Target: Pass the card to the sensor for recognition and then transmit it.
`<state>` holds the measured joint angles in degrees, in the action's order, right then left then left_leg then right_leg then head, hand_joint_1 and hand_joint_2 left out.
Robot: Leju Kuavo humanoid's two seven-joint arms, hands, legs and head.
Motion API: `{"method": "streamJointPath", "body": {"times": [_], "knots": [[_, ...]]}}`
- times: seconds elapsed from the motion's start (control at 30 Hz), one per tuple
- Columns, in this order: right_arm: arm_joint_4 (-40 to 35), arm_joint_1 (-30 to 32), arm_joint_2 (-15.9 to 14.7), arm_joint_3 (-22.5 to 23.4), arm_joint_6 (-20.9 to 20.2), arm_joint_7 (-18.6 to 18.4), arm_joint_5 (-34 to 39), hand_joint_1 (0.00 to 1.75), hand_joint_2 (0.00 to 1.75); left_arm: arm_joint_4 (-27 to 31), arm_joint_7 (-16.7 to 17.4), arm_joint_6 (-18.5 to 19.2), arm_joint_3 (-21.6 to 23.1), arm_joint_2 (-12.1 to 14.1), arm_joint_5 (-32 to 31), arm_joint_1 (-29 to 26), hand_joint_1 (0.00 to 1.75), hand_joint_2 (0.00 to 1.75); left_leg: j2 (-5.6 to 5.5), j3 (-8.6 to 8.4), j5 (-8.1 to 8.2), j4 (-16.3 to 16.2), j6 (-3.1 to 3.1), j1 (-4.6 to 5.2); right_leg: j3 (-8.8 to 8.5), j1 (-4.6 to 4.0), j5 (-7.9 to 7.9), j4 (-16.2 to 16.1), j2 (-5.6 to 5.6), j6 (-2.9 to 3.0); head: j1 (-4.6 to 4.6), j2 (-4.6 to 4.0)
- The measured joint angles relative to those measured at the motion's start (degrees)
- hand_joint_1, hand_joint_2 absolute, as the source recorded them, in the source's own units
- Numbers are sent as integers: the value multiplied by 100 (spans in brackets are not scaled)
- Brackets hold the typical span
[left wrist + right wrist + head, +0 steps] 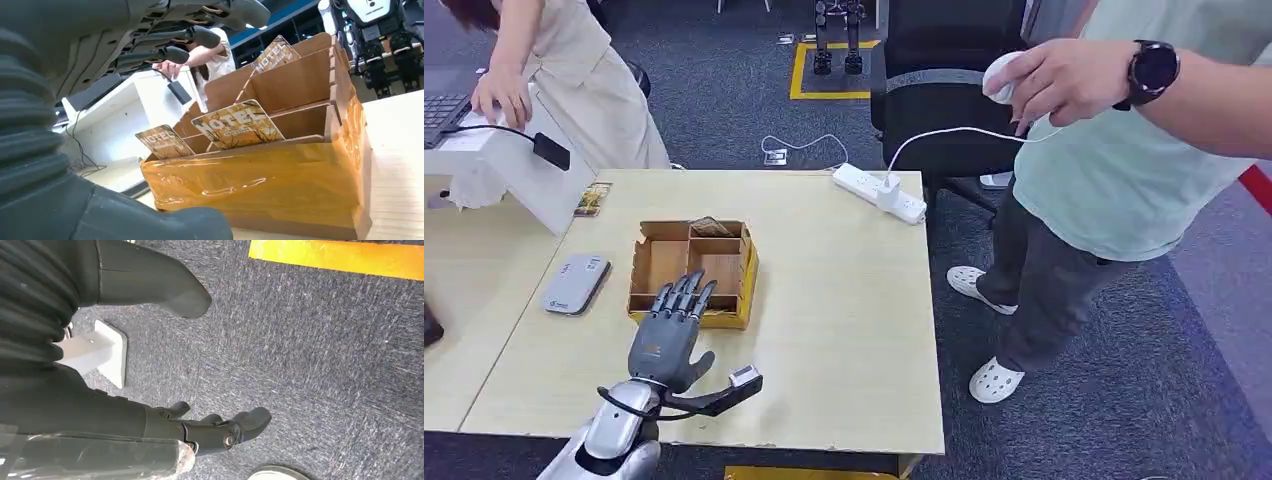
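Left robot hand empty, fingers straight, spread, over card box. Right robot hand empty, fingers apart, above carpet.

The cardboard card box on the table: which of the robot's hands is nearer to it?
Left. The left hand hovers at the near edge of the cardboard box, fingers spread toward it, holding nothing. The right hand hangs beside the body over the carpet, away from the table.

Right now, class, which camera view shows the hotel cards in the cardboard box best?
The left wrist view: the hotel cards stand close up in the cardboard box, their print legible. The head view shows the box from above, with one card barely discernible. The right wrist view faces carpet.
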<state>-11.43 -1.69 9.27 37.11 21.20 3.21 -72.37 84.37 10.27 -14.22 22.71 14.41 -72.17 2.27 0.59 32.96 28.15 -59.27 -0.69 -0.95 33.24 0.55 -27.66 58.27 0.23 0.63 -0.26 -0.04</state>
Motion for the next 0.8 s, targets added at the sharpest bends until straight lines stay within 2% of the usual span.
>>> {"method": "streamJointPath", "body": {"times": [0.27, 0.7, 0.73, 0.77, 0.8], "knots": [[0, -4, 0, 2, 7, 9, -22, 0, 175, -378, 275, -326, -166, -225, -326, 79, 0, 175, 0, -1, 0, 0, 0, 0, 0, 0, 0, 0, 0, 0, -2, 0], [0, -2, 0, 2, 17, 0, -66, 0, 175, -765, 282, -462, -437, -370, -429, 189, 0, 175, 0, 0, 0, 0, 0, 0, 0, 0, 0, 0, 0, 0, 0, 0], [0, -2, 0, 2, 17, 0, -68, 0, 175, -781, 295, -481, -457, -374, -431, 189, 99, 175, 0, 0, 0, 0, 0, 0, 0, 0, 0, 0, 0, 0, 0, 0], [0, -1, 0, 2, 17, 0, -70, 0, 175, -804, 306, -516, -481, -381, -431, 192, 175, 175, 0, -1, 0, 0, 0, 0, 0, 0, 0, 0, 0, 0, 0, 0], [0, -1, 0, 2, 17, 0, -74, 0, 175, -822, 324, -543, -512, -387, -431, 195, 175, 175, 0, -1, 0, 0, 0, 0, 0, 0, 0, 0, 0, 0, 0, 0]]}}
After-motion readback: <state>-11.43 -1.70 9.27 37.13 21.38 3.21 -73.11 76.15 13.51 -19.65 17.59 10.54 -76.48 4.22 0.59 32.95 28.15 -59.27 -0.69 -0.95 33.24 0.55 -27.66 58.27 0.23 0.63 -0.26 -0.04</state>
